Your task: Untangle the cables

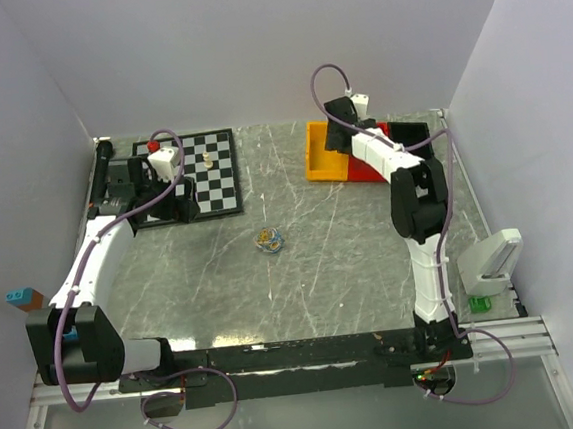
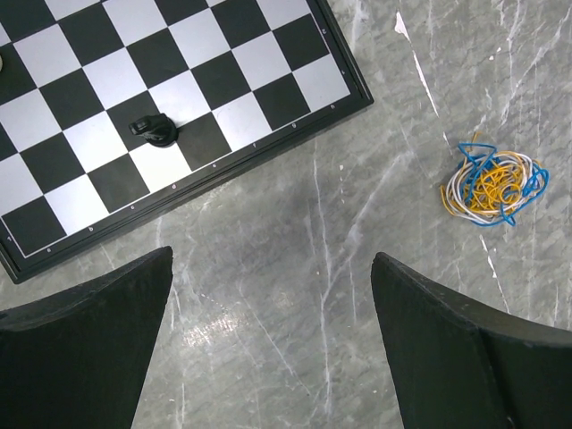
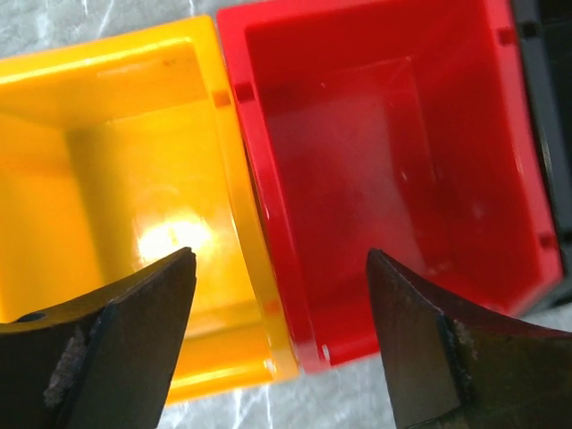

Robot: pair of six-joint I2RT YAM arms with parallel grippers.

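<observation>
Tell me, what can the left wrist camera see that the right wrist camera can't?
Only the left wrist view shows the chessboard, a black chess piece on it, and the cables balled up in a tangle on the table. Only the right wrist view shows the yellow bin and the red bin side by side, both empty. Both show grey marbled table and an open gripper: the left gripper in one, the right gripper in the other.

The left arm (image 1: 94,256) reaches forward from its base and bends toward the far left. Its wrist points the left tool (image 2: 273,349) down at a slant, fingers (image 2: 80,349) spread wide and holding nothing. The right arm (image 1: 421,203) rises to a raised elbow and stretches to the far right. The right tool (image 3: 281,344) also faces down, spread wide and holding nothing.
</observation>
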